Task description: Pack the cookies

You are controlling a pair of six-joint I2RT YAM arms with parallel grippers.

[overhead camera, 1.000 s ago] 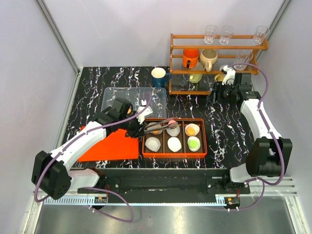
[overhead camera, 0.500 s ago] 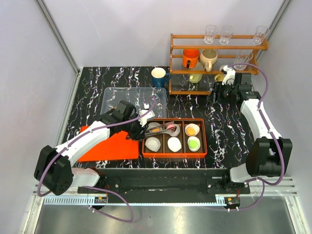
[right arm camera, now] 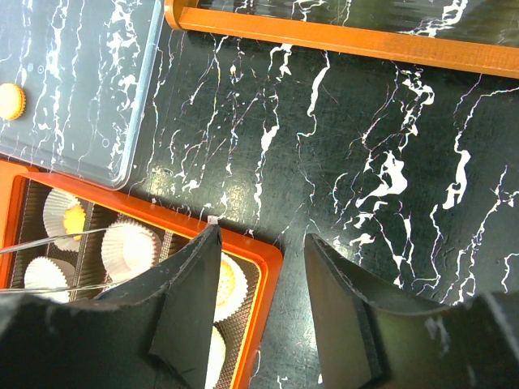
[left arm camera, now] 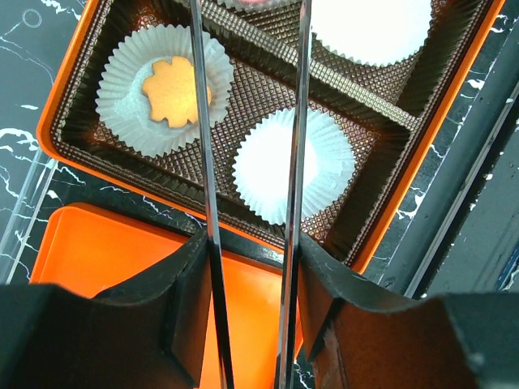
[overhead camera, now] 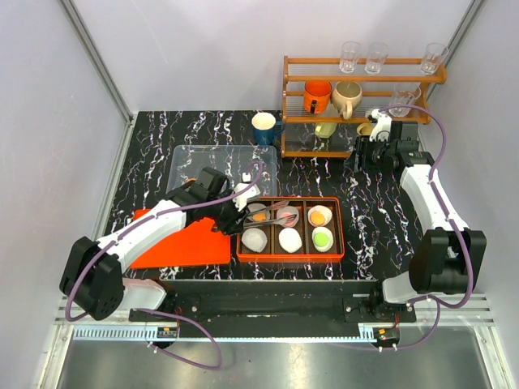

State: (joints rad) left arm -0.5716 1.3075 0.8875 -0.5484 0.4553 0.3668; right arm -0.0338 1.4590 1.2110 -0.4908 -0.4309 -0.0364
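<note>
On the desk [overhead camera: 373,211], behind the orange box [overhead camera: 289,258], the clear tray [overhead camera: 203,158] carries two loose cookies [right arm camera: 10,101], left-rear of the left gripper [left arm camera: 251,267], the nearer arm, clamping parted tongs [left arm camera: 201,138] over the box; right gripper [right arm camera: 258,275] half-open, empty.

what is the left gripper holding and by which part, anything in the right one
The left gripper holds metal tongs, its fingers pressing on the two arms back from the tips. The right gripper is open and holds nothing.

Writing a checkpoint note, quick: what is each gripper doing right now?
Left gripper: closed on the tongs.
Right gripper: open, holding nothing.
</note>
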